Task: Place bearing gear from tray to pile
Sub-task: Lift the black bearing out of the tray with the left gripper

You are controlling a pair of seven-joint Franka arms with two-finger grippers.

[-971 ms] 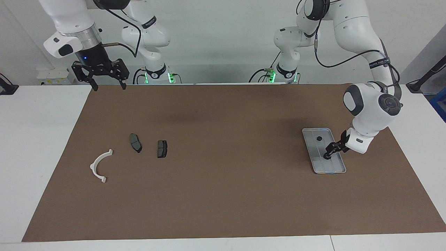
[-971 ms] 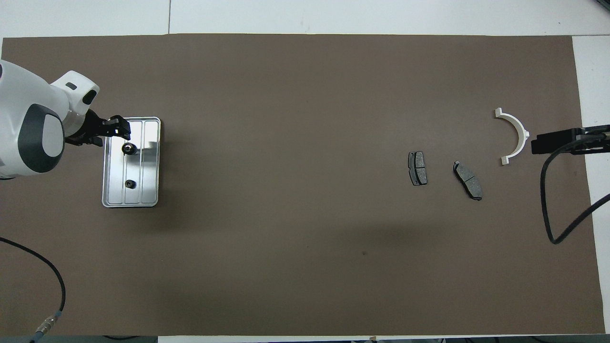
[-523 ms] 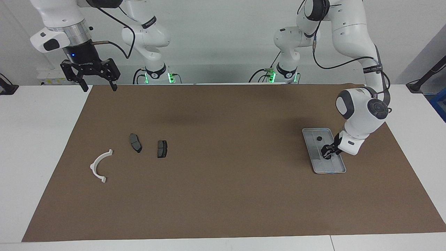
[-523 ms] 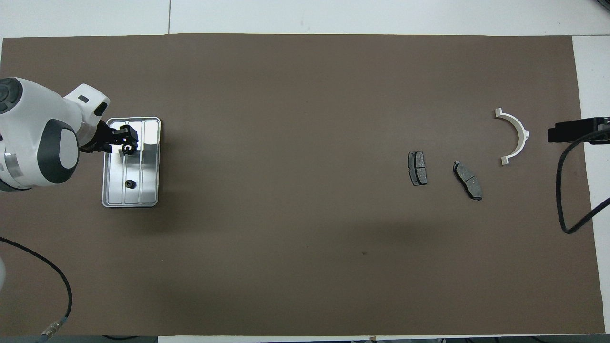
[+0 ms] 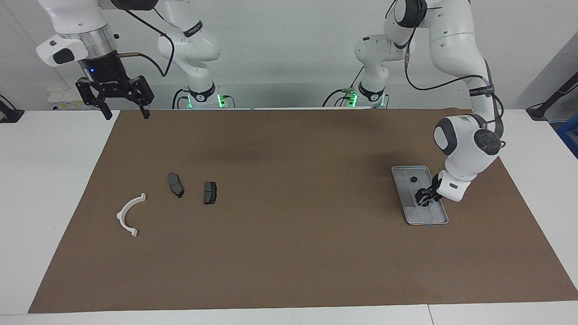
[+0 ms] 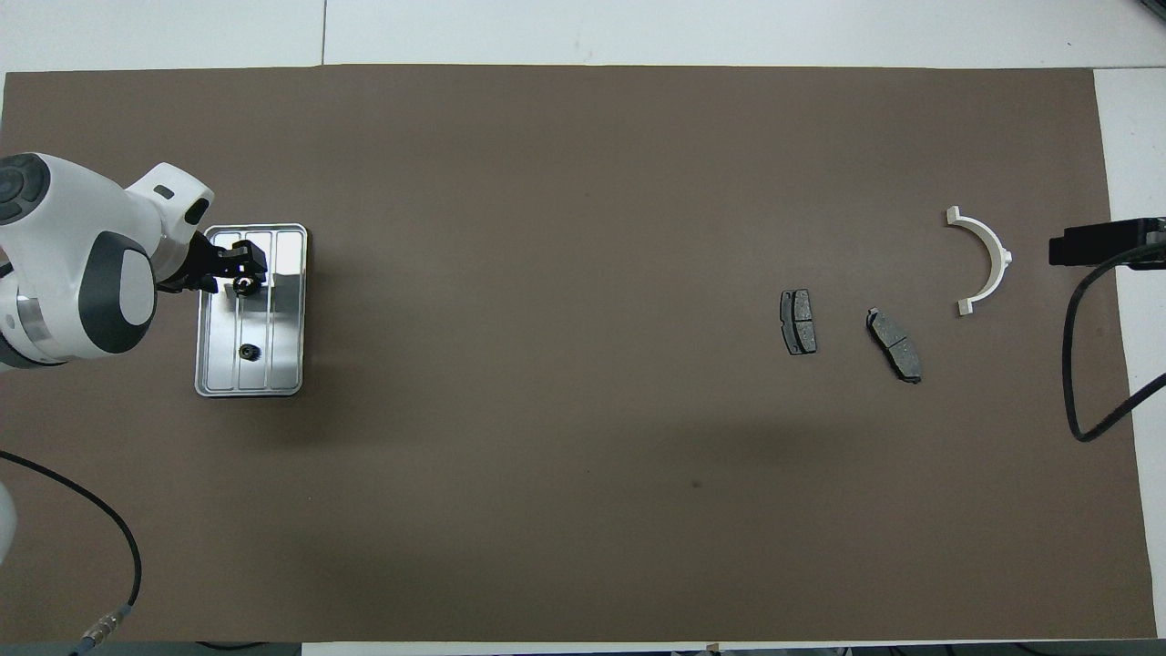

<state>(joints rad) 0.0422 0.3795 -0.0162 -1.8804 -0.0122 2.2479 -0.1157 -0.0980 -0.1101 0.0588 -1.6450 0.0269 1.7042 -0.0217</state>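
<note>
The silver ribbed tray (image 5: pixel 434 215) (image 6: pixel 284 319) lies at the left arm's end of the brown mat. Two small dark bearing gears are in it: one (image 5: pixel 413 179) (image 6: pixel 247 352) lies free nearer the robots. The other (image 6: pixel 243 286) sits right at the tips of my left gripper (image 5: pixel 423 197) (image 6: pixel 239 271), which is down in the tray; whether it grips the gear cannot be made out. The pile lies toward the right arm's end: a white half-ring bracket (image 5: pixel 130 215) (image 6: pixel 984 260) and two dark pads (image 5: pixel 175 184) (image 5: pixel 210 192). My right gripper (image 5: pixel 125 113) hangs open and empty, high over the mat's corner.
The brown mat (image 5: pixel 289 253) covers most of the white table. A black cable (image 6: pixel 1084 364) from the right arm hangs over the mat's edge beside the bracket. Another cable (image 6: pixel 100 528) runs at the left arm's side.
My left gripper has come down at the farther gear. The right arm has shifted only slightly toward its end of the table.
</note>
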